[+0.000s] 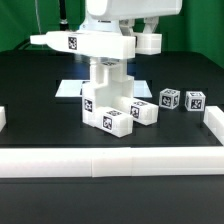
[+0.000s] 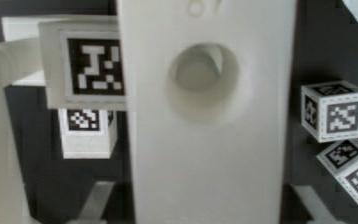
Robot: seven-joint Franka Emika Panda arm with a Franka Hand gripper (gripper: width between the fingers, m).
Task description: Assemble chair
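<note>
Grips a broad matte white plastic bar of the chair in the two-finger gripper, jaws pressed shut against its two long edges, an oval recess sunk in the face turned to the wrist camera. Past one long edge of that bar in the wrist view, a white plastic piece with a large black-and-white square tag; past the other edge, small white tagged cubes. In the exterior view, the grip itself hidden behind a long flat matte white plastic panel, raised level and well above the black table, reaching from the glossy white robot arm toward the exterior view's left. Cannot tell from that view which part the clamped bar is. Under the panel, near the middle of the table: an upright white post on a blocky cluster of tagged white parts. Apart from the cluster on the exterior view's right, the two cubes side by side. Directly behind the cluster, the thin flat marker board. Along the near edge, a long low white border wall
</note>
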